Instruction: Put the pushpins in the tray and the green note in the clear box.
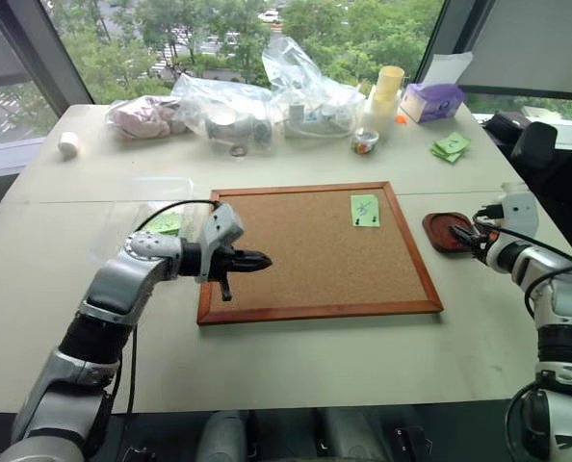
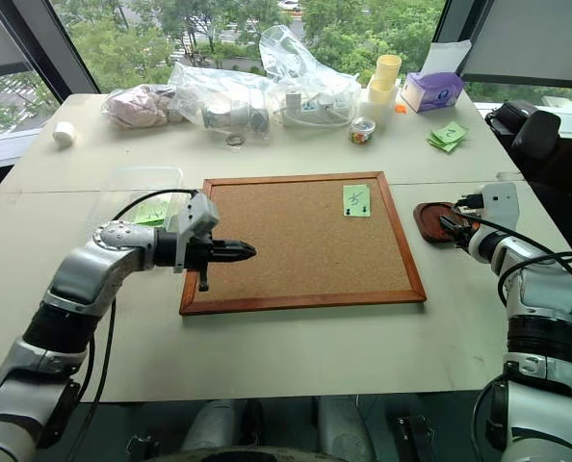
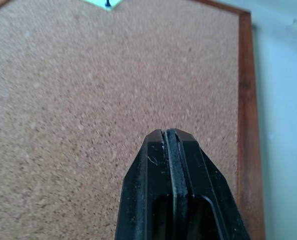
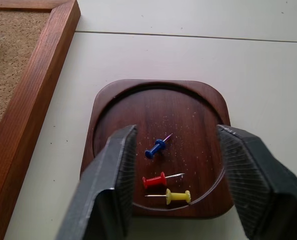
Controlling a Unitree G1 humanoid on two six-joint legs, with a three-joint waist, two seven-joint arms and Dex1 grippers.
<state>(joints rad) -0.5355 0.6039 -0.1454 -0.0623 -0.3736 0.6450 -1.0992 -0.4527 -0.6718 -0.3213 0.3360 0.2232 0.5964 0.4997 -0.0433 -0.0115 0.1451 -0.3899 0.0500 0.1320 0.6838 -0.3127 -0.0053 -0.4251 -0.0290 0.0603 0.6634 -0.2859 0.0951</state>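
Observation:
The green note point(image 1: 365, 210) lies on the cork board point(image 1: 305, 250) near its far right corner, with small dark pinheads at its near edge. My left gripper point(image 1: 264, 260) hovers shut and empty over the board's left part; its wrist view catches a corner of the note point(image 3: 103, 2). The reddish-brown tray point(image 4: 138, 100) sits just right of the board. In it lie three pushpins: blue point(image 4: 155, 148), red point(image 4: 154, 180) and yellow point(image 4: 177, 196). My right gripper point(image 4: 176, 135) is open just above the tray, holding nothing. The clear box point(image 1: 122, 207) stands left of the board, behind my left arm.
A green paper point(image 1: 166, 223) shows at the clear box. Along the far table edge lie clear plastic bags point(image 1: 267, 101), stacked cups point(image 1: 387, 91), a purple tissue box point(image 1: 432, 100), a bunch of green papers point(image 1: 450, 146) and a white roll point(image 1: 67, 144).

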